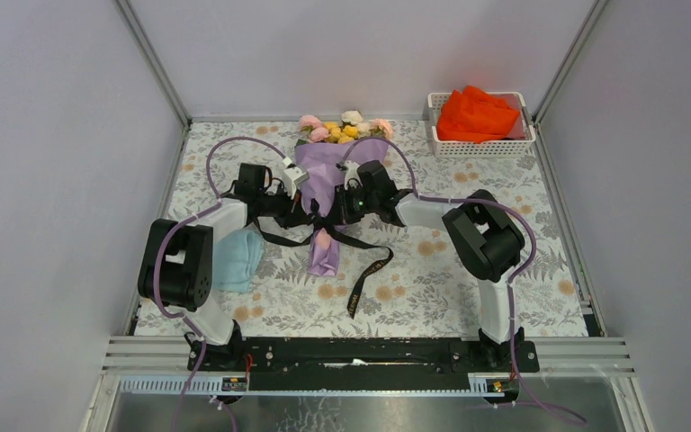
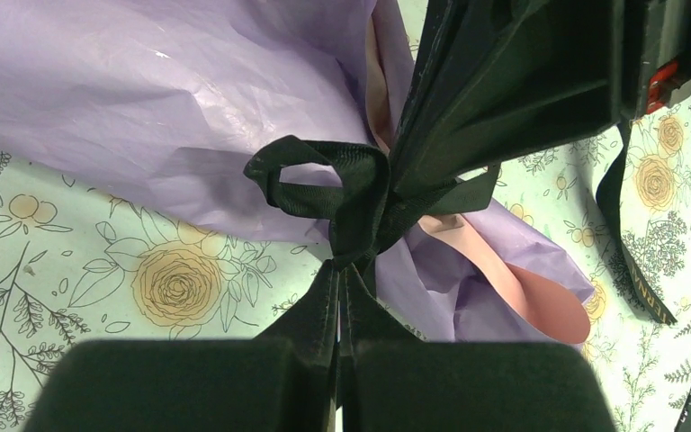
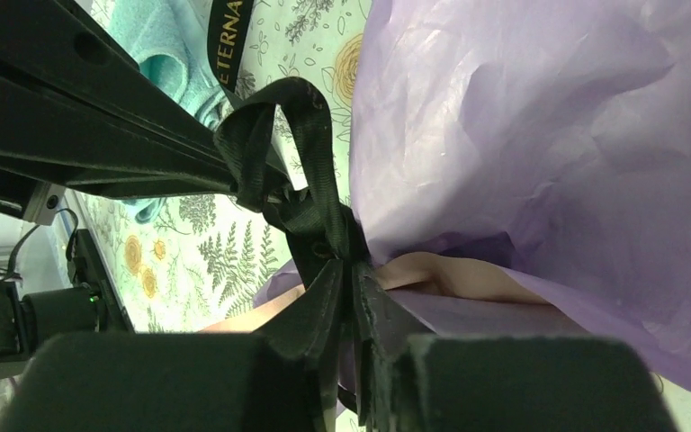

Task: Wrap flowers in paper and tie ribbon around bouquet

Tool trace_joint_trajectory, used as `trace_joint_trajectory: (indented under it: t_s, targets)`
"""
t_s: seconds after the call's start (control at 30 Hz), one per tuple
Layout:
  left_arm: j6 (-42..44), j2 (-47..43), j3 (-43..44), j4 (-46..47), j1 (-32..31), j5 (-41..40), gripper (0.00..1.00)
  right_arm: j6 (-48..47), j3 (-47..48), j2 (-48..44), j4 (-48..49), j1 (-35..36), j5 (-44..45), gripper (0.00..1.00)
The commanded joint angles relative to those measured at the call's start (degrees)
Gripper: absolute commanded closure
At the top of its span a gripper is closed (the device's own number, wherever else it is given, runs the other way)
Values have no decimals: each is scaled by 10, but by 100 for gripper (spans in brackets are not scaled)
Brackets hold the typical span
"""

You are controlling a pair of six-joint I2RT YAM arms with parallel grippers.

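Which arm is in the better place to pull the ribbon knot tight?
Left, probably: the left gripper is shut flat on the ribbon just below the knot, while the right gripper pinches it with a wider slit between its fingers.
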Motion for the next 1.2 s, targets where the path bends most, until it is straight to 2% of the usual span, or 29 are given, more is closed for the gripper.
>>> trace_joint_trajectory:
  t_s: [0.0, 0.1, 0.17, 0.3, 0.43, 0.57, 0.67, 0.77, 0.87, 1.03, 1.17]
  targets:
    - [19, -5, -1, -6, 5, 13, 100, -4, 30, 3, 2, 6, -5, 93]
    - [34, -9, 4, -22, 9, 17, 100, -5, 28, -10, 6, 6, -1, 97]
    - [43, -12, 8, -30, 13, 21, 87, -10, 29, -19, 1, 6, 7, 97]
    - [45, -15, 33, -54, 24, 24, 52, -28, 26, -36, -11, 7, 29, 98]
    - [11, -9, 70, -43, 25, 36, 38, -43, 13, -54, -15, 8, 46, 100]
    - [-18, 11, 97, -28, 24, 46, 35, -49, 6, -71, -12, 8, 52, 100]
    - [-20, 18, 110, -29, 24, 32, 36, -50, -4, -84, -6, 8, 63, 100]
    - [19, 2, 113, -43, 17, 43, 41, -49, -11, -95, -6, 8, 82, 100]
    - [68, -20, 113, -57, -3, 45, 43, -48, -17, -103, -3, 8, 96, 100]
    - [105, -13, 142, -67, -17, 42, 34, -49, -14, -103, -10, 8, 96, 100]
    - [162, 46, 204, -151, -13, 37, 28, -47, -19, -106, -7, 8, 93, 100]
